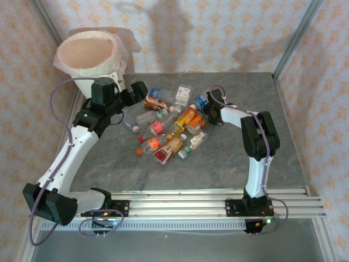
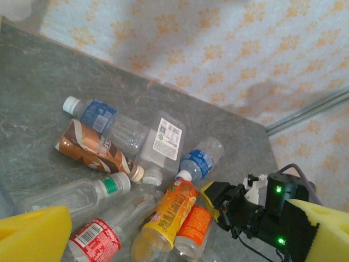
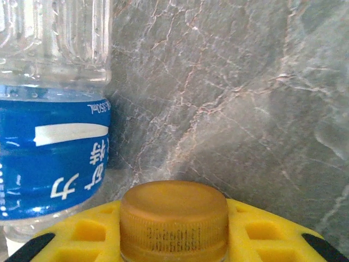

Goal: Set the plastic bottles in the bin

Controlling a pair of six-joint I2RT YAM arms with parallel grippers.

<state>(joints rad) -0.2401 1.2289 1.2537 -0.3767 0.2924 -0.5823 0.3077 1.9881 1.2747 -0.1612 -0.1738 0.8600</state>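
Grasp step: we see the right gripper (image 2: pixel 217 197) pinching an amber-capped bottle (image 3: pixel 173 218), the left gripper (image 1: pixel 139 91) spread wide. Next, we judge, a clean lift toward the bin (image 1: pixel 87 54).

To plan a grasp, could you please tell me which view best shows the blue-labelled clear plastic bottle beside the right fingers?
Left wrist: the blue-labelled clear plastic bottle lies whole, cap to base. Right wrist crops it to label and ribbed body; top external shows it small.

The grey marbled bench (image 1: pixel 229 164) carries plastic bottles (image 1: pixel 184 118) clustered near its middle. The bin (image 1: pixel 71 57) stands at its far-left corner.
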